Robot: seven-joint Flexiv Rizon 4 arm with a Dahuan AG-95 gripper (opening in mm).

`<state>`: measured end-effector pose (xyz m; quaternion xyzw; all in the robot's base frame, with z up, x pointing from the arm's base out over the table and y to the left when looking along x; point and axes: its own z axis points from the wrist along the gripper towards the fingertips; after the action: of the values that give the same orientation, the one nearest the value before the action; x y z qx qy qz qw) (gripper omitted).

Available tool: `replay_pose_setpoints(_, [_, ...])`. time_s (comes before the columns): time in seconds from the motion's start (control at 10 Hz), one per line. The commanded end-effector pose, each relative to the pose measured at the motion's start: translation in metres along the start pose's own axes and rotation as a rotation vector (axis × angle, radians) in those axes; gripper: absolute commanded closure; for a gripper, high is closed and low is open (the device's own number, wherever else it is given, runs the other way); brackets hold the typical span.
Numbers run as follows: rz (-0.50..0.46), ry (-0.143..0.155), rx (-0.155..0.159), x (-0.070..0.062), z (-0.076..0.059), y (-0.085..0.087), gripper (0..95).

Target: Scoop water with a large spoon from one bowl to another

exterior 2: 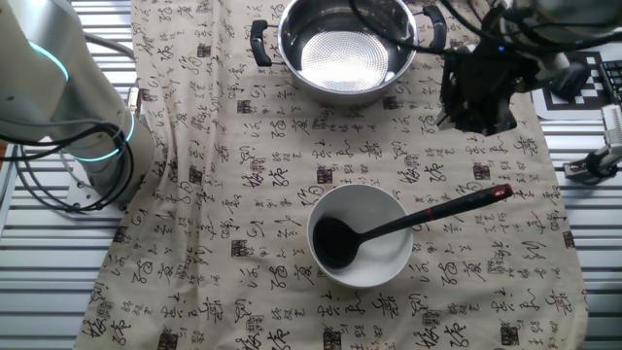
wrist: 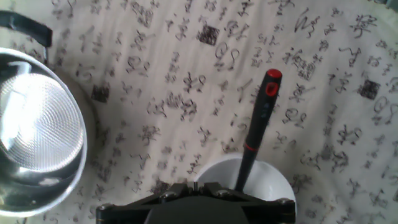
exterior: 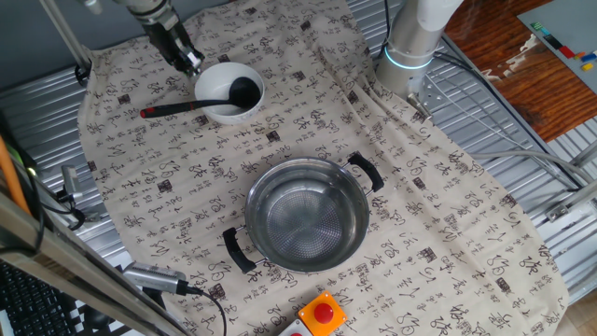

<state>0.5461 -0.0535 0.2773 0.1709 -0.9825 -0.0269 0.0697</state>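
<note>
Under everything lies my cloth (exterior: 308, 140), beige, printed all over with black brush characters and small dark seal-like squares; I cannot read any of them. It covers a ribbed metal table (exterior: 522, 140).

My arm's pale base (exterior 2: 53, 87) stands at the cloth's edge, ringed by a glowing cyan band.

The pot (exterior: 308, 215), steel with two black loop handles, sits mid-cloth. Its floor shows fine concentric rings; whether water lies in it I cannot tell. In the hand view it is cut off at the left edge.

The bowl (exterior 2: 374, 255), white and plain, sits well apart from the pot. The ladle (exterior 2: 408, 226) rests in it, black scoop down inside, the handle leaning over the rim with its red tip out over the cloth.

My gripper (exterior: 189, 59) hangs above the cloth just beside the bowl, holding nothing and clear of the ladle. The fingers are dark and blurred, but they are closed.

A red button (exterior: 323, 313) on a yellow base sits at the cloth's near edge, partly cropped.
</note>
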Motion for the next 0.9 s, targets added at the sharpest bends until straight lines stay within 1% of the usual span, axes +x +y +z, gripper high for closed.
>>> replay_pose_setpoints(0.1, [0.054, -0.018, 0.025, -0.019, 0.022, 0.006, 95.0])
replay_pose_setpoints(0.2, [0.064, -0.028, 0.033, -0.032, 0.04, 0.009, 95.0])
replay_pose_setpoints(0.3, [0.066, -0.034, 0.037, -0.037, 0.051, 0.01, 95.0])
replay_pose_setpoints(0.4, [0.076, -0.012, 0.028, -0.039, 0.056, 0.01, 95.0])
replay_pose_setpoints(0.5, [0.066, 0.01, 0.025, -0.039, 0.056, 0.01, 95.0])
replay_pose_setpoints(0.7, [0.05, 0.016, 0.021, -0.039, 0.056, 0.01, 95.0])
replay_pose_setpoints(0.9, [0.066, 0.011, 0.024, -0.039, 0.056, 0.01, 95.0])
